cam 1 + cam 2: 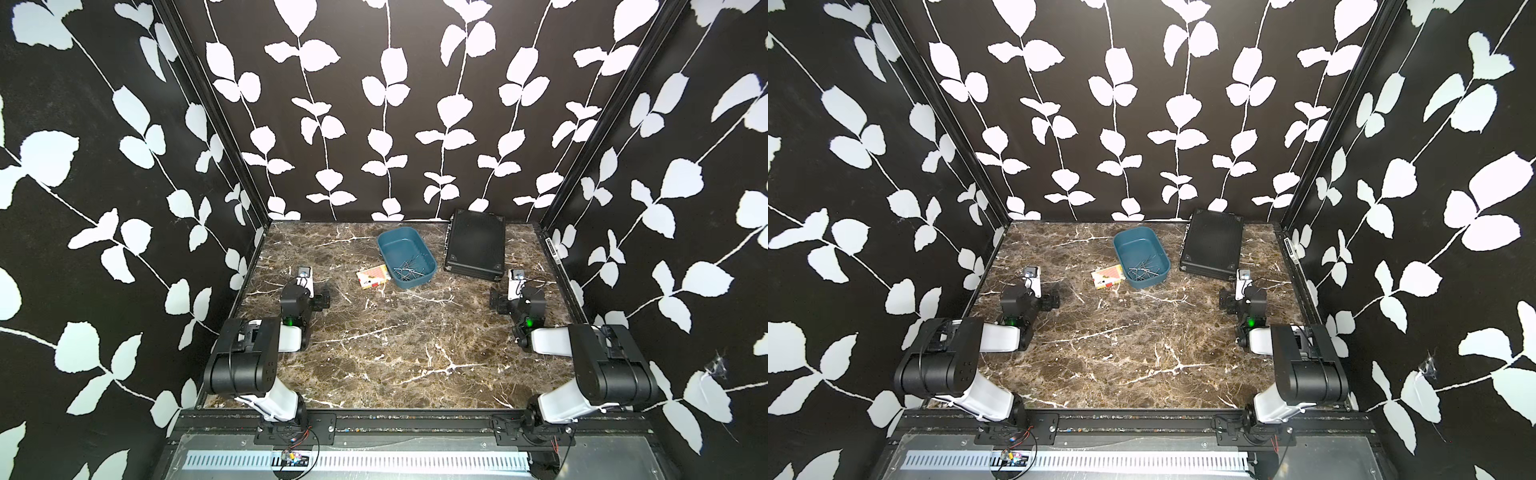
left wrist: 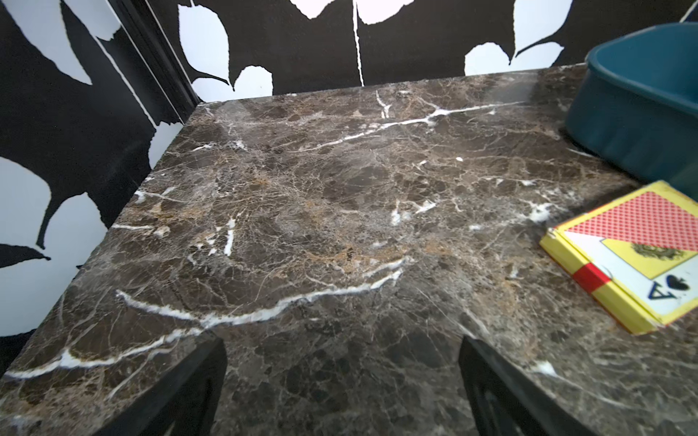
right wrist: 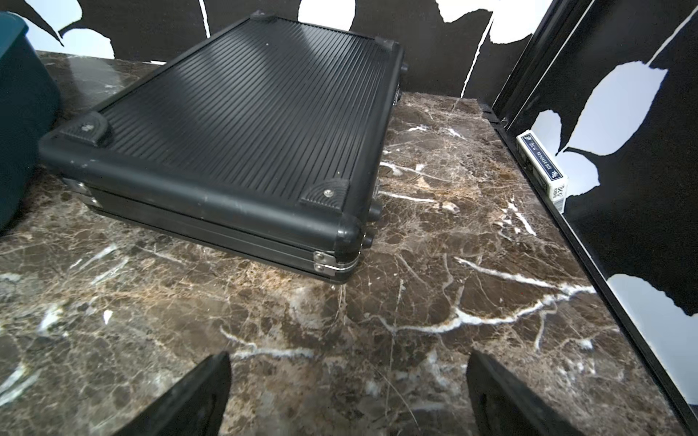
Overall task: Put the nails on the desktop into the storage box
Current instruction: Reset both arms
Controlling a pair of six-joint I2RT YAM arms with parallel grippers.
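The brown marble counter (image 1: 395, 353) sits between black leafy walls (image 1: 124, 208). Your nails (image 1: 409, 271) lie piled in the blue storage box (image 1: 395, 243). They are tiny, light, stiff and slippery, so pinch one across its middle. Your left pincer (image 2: 340, 362) and right pincer (image 3: 347, 362) are both wide open, holding nothing.

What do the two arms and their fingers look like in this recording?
The left arm and right arm both combine glossy black rounded joint housings with white link shells. A green light glows near each wrist, and thin black cables run along them. The fingers are matte black and taper to their tips. No lettering is legible.
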